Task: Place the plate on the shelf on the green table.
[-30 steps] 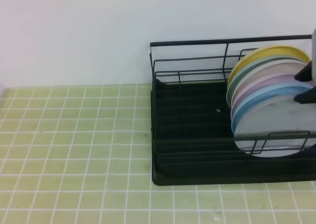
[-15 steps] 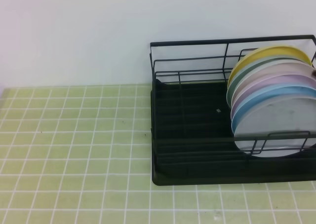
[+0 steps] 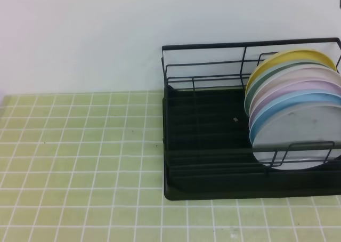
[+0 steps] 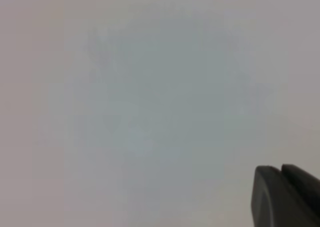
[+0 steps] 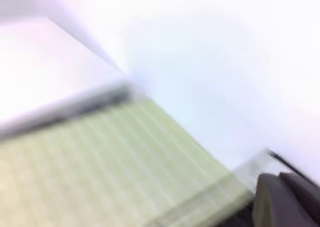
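Grey plate [image 3: 298, 140] stands upright at the front of the stack in the rack [image 3: 213, 146], right side, nearer the right arm; both jaws pressed together, holding nothing

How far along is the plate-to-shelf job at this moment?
Done, it seems: the grey plate stands upright at the front of the row of plates in the black shelf on the green table. In hand: nothing; no pincer touches the shelf in the overhead view. Left: nothing visible.
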